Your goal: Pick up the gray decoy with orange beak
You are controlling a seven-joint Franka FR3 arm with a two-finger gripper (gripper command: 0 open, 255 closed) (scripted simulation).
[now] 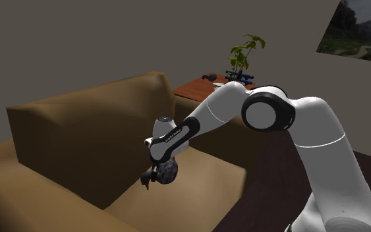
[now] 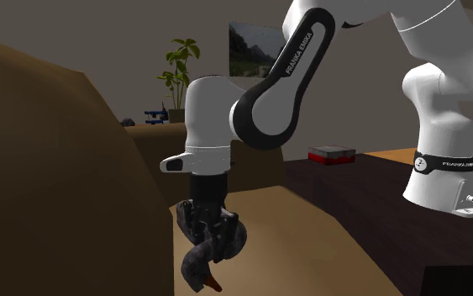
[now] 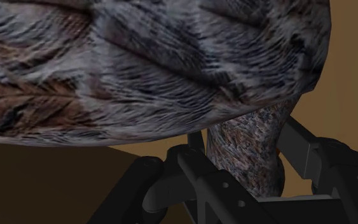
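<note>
Over the seat of the brown sofa, near its backrest, the black gripper points downward and grips the gray feathered decoy. The fingers clasp its neck (the body lies close to the wrist camera). The head hangs lowest, with the orange beak at the bottom. Contact between decoy and cushion cannot be determined.
</note>
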